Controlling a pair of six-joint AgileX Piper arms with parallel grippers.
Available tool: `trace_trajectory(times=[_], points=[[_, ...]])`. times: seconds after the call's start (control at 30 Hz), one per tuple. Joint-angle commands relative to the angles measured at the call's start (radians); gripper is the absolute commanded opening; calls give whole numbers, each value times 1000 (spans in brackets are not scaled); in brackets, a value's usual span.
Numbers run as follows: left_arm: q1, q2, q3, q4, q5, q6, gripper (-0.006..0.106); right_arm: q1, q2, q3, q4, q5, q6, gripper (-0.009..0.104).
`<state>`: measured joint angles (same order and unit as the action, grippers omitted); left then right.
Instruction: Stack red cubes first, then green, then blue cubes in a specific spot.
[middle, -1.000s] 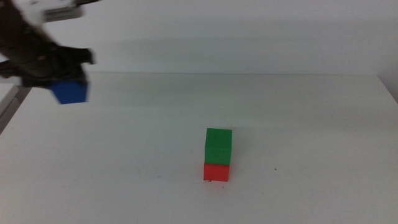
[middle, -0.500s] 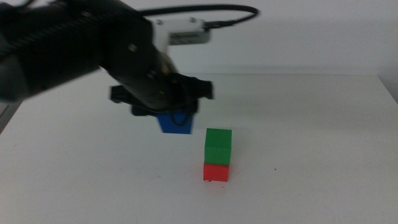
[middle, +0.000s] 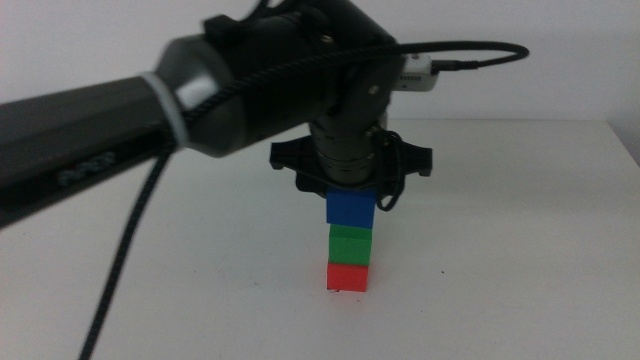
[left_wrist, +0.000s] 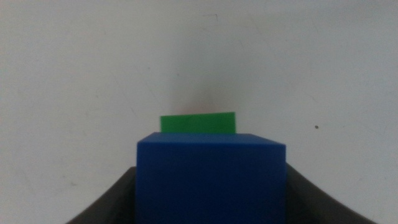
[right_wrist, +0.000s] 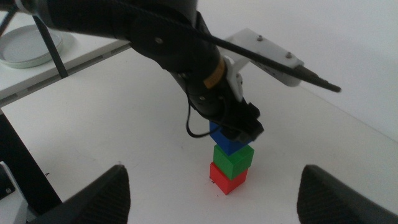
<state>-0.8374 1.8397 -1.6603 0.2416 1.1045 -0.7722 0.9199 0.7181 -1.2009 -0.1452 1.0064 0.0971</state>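
Two arms noted: left gripper over table centre, clamped on blue cube, held above green cube, atop red cube. Right gripper spread wide, well clear nearby.

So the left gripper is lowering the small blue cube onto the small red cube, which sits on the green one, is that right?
The order is swapped. The left gripper holds the small blue cube over the small green cube, which sits on the small red cube, as the middle view shows. The right gripper waits apart, open.
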Motion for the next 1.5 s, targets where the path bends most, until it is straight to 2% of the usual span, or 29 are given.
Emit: trace_trajectory(times=[0.0, 0.5, 0.67, 1.47], points=[[-11, 16, -26, 23, 17, -39, -2, -3, -3, 4, -5, -11, -5, 69], [7, 58, -26, 45, -32, -93, -2, -3, -3, 4, -5, -11, -5, 69], [27, 58, -26, 12, -50, -90, -2, -3, -3, 4, -5, -11, -5, 69], [29, 91, -26, -7, -37, -96, -2, -3, -3, 4, -5, -11, -5, 69]])
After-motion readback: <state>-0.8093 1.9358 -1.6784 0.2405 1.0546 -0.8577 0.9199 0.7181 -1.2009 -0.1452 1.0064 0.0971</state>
